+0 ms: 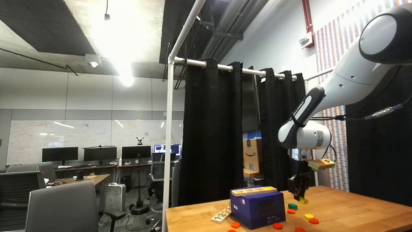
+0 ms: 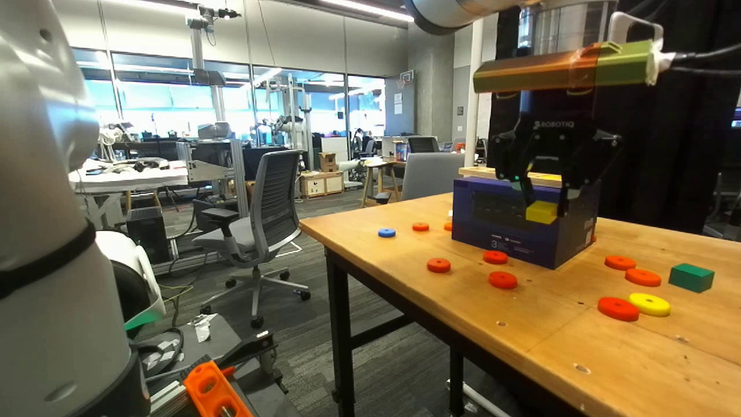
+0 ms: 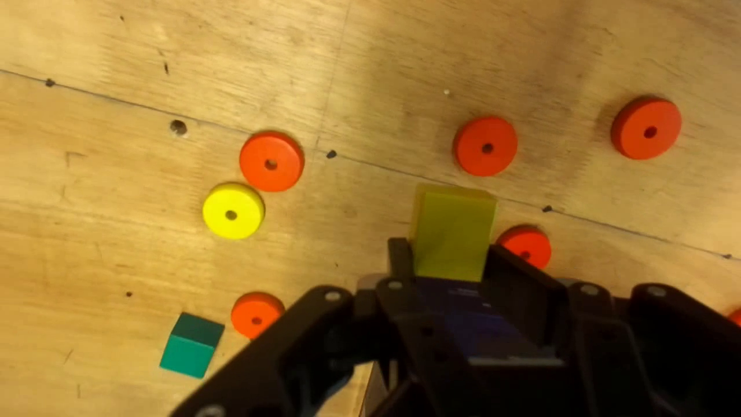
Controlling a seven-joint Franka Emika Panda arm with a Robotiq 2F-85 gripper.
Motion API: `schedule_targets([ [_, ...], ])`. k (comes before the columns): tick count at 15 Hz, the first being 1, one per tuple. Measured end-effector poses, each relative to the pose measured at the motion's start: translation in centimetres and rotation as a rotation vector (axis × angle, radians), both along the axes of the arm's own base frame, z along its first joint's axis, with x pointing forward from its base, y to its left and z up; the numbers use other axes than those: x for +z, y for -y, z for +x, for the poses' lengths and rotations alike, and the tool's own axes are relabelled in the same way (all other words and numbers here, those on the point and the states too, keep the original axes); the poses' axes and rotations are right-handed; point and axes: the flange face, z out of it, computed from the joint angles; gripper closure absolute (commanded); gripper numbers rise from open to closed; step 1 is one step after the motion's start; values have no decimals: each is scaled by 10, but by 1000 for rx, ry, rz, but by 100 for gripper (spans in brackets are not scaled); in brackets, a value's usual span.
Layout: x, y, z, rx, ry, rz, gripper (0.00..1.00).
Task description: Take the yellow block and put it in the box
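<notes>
The yellow block (image 1: 303, 201) is held between the fingertips of my gripper (image 3: 446, 259), above the table; it also shows in an exterior view (image 2: 542, 212) and in the wrist view (image 3: 454, 231). The dark blue-purple box (image 1: 257, 209) stands on the table; in an exterior view (image 2: 502, 211) it is behind the gripper and block. Part of the box (image 3: 480, 324) shows between the fingers in the wrist view. A light wooden tray with compartments (image 1: 242, 192) lies across the box's top, with yellow at one end. The block appears beside the box, not over it.
A green block (image 2: 692, 277), a yellow disc (image 2: 649, 304), a blue disc (image 2: 386, 233) and several orange-red discs (image 3: 485, 146) lie around the box on the wooden table (image 2: 509, 347). A wooden board with pegs (image 1: 221, 216) lies against the box's side.
</notes>
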Motion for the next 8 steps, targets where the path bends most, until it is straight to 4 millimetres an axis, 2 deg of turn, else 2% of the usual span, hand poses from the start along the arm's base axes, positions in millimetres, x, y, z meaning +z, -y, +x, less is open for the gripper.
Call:
schedule_targets([
  [5, 59, -28, -5, -55, 42, 27, 78],
  [8, 93, -48, -1, -93, 72, 55, 79],
])
